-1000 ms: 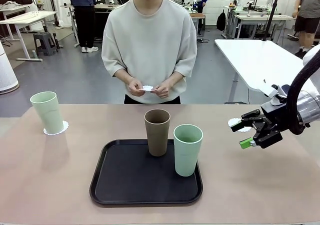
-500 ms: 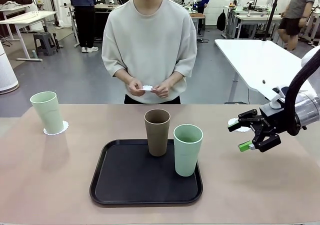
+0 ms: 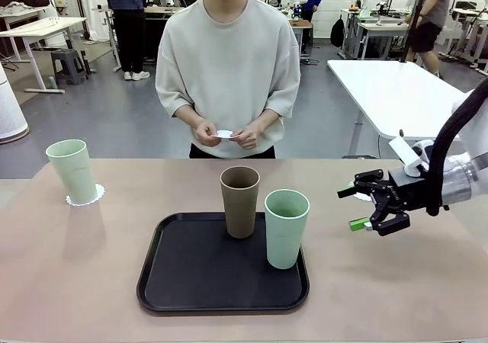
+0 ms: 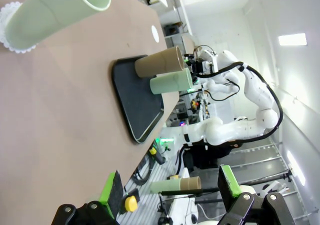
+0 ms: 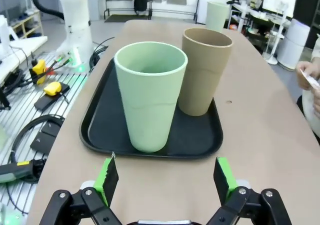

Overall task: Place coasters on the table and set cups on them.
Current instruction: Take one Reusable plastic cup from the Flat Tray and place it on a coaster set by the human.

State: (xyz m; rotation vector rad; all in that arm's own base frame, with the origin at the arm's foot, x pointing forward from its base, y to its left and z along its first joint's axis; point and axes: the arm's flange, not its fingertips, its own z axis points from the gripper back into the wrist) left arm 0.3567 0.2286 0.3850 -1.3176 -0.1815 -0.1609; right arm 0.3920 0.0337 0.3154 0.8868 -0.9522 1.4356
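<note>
Three tall tumblers stand upright, mouths up, long axes vertical, each narrowing toward its base. A pale green cup [image 3: 286, 229] and a brown cup [image 3: 240, 201] stand on a black tray [image 3: 191, 282] in the middle of the beige-pink table [image 3: 76, 267]. The brown cup is toward the tray's far edge. The green one is just beside it, nearer the robot and to its right.

A second pale green cup [image 3: 72, 171] stands at the table's far left on a lacy white coaster [image 3: 93, 197], whose scalloped edge shows around its base. Another coaster [image 4: 155, 33] lies flat on the table's right side. A third coaster [image 3: 225, 135] is pinched between the person's hands [image 3: 248, 137] at waist height, beyond the far edge.

The right gripper [image 3: 351, 207] hovers above the table to the right of the tray. Its fingers point toward the cups, spread wide with nothing between them. From its wrist camera the green cup on the tray is straight ahead. The left gripper [image 4: 170, 187] is also spread wide and empty.
</note>
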